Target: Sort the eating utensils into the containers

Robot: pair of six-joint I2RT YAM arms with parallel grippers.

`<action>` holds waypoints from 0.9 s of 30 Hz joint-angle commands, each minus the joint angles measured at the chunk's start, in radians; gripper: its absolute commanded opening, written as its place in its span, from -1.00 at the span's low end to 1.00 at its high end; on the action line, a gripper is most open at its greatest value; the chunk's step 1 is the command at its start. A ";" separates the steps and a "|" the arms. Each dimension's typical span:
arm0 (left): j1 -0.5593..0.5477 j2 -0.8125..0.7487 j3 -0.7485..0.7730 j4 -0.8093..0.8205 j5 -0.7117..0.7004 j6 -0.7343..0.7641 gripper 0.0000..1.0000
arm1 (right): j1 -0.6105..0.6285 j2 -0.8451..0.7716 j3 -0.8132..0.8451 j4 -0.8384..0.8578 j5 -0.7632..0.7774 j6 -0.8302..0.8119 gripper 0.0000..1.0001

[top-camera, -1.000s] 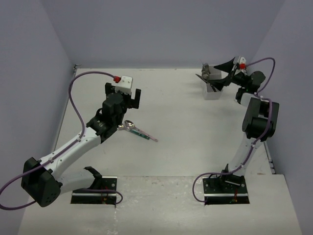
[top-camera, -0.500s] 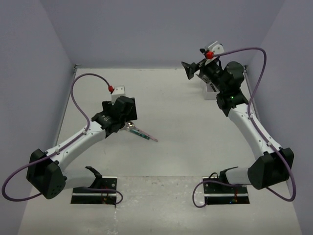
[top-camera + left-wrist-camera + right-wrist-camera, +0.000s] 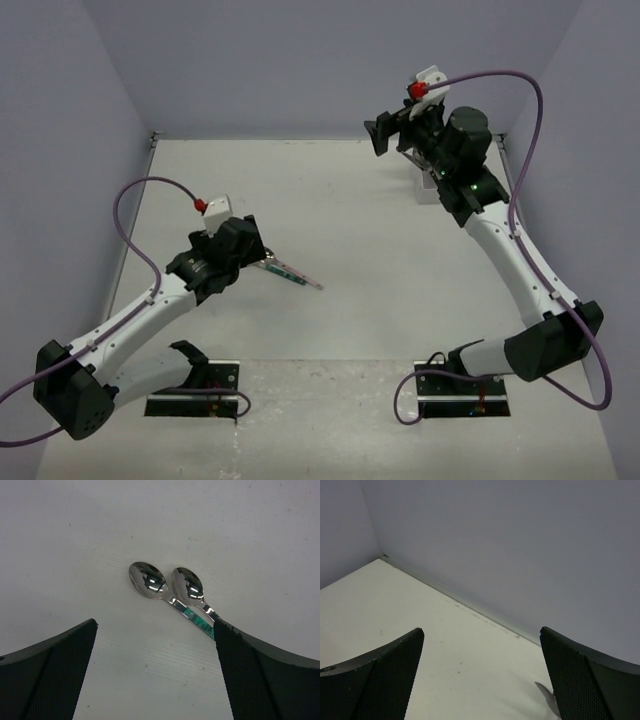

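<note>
Two metal spoons [image 3: 147, 580] [image 3: 187, 585] lie side by side on the table, bowls up. One has a teal handle [image 3: 197, 622] that runs under my right finger. My left gripper [image 3: 155, 625] hovers open just short of them, with nothing between its fingers. In the top view the spoon handles [image 3: 297, 276] stick out to the right of the left gripper [image 3: 245, 258]. My right gripper [image 3: 386, 135] is open and empty, raised at the back right, just left of the white container [image 3: 426, 190], which the arm mostly hides. A metal utensil tip [image 3: 546, 694] shows by its right finger.
The back wall [image 3: 520, 540] stands close in front of the right gripper. Side walls [image 3: 60, 150] close in the table on the left and right. The arm bases [image 3: 195, 400] sit at the near edge.
The left arm has drawn back toward the near left, its gripper now over the spoon bowls. The right arm has swung away from the container, so its gripper is now higher and further left.
</note>
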State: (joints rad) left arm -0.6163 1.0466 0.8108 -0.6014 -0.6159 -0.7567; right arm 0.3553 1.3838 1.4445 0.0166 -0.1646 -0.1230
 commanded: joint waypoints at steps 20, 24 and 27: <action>0.006 0.392 0.014 0.091 0.099 -0.441 0.63 | 0.011 -0.230 -0.429 -0.144 0.482 0.483 0.98; 0.007 0.447 0.007 0.165 0.104 -0.440 0.60 | 0.013 -0.239 -0.438 -0.145 0.507 0.480 0.98; 0.012 0.510 0.037 0.192 0.149 -0.395 0.58 | 0.011 -0.244 -0.441 -0.145 0.501 0.474 0.98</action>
State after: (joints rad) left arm -0.6151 1.5066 0.7914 -0.4732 -0.4728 -1.1416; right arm 0.3653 1.1629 1.0107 -0.1204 0.2966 0.3332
